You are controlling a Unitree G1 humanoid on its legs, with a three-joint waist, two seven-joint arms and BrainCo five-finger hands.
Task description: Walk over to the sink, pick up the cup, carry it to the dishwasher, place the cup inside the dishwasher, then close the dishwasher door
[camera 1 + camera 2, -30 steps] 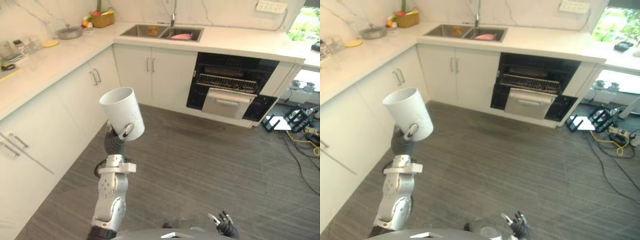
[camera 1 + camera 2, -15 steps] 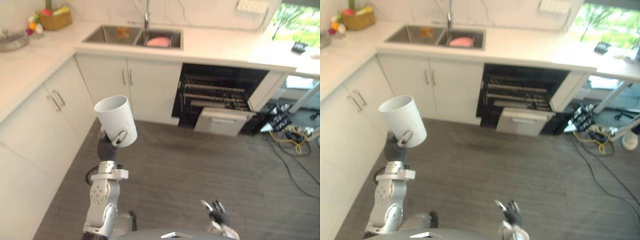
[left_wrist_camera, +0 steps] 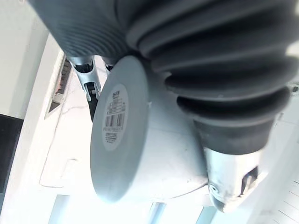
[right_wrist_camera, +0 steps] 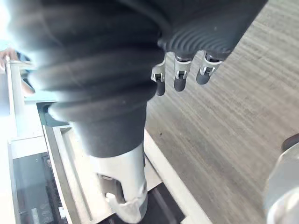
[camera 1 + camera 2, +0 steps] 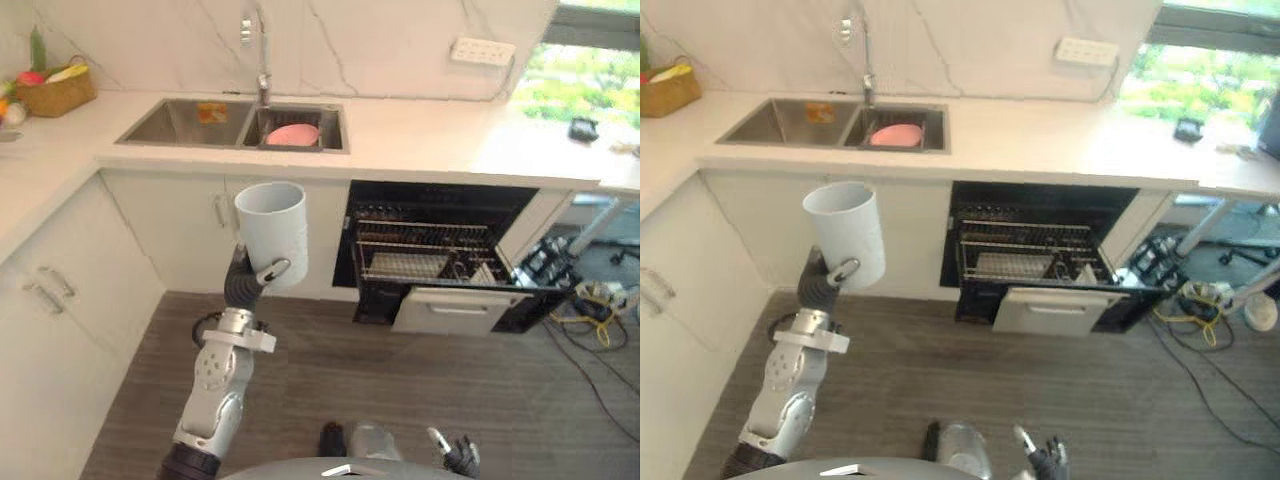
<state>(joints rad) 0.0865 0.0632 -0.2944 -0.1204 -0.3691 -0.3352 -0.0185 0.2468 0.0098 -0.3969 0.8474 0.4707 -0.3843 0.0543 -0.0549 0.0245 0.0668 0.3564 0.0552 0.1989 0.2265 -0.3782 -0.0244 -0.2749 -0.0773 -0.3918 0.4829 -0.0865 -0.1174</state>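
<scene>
1. While its fingers and thumb curl round the white cup point(image 5: 271, 228), the left robot hand point(image 5: 271, 270) holds it up in the air, mouth upward and close to upright.
2. From the left wrist, the cup's flat base with a label faces the camera, and the thumb presses against its side.
3. Low at the near edge, the right robot hand point(image 5: 459, 456) hangs above the grey floor point(image 5: 420, 390), fingers point(image 4: 180, 77) relaxed and holding nothing.
4. Behind the cup stand white cabinet doors point(image 5: 190, 225) under the sink point(image 5: 170, 122).
5. To the cup's right, well apart from it, the dishwasher point(image 5: 440, 198) stands open, its wire rack point(image 5: 420, 250) showing and its door point(image 5: 455, 312) lowered.
6. On the white tabletop point(image 5: 430, 140), a pink item point(image 5: 292, 134) lies in the sink's right basin below the tap point(image 5: 263, 60); a basket point(image 5: 55, 95) sits far left.
</scene>
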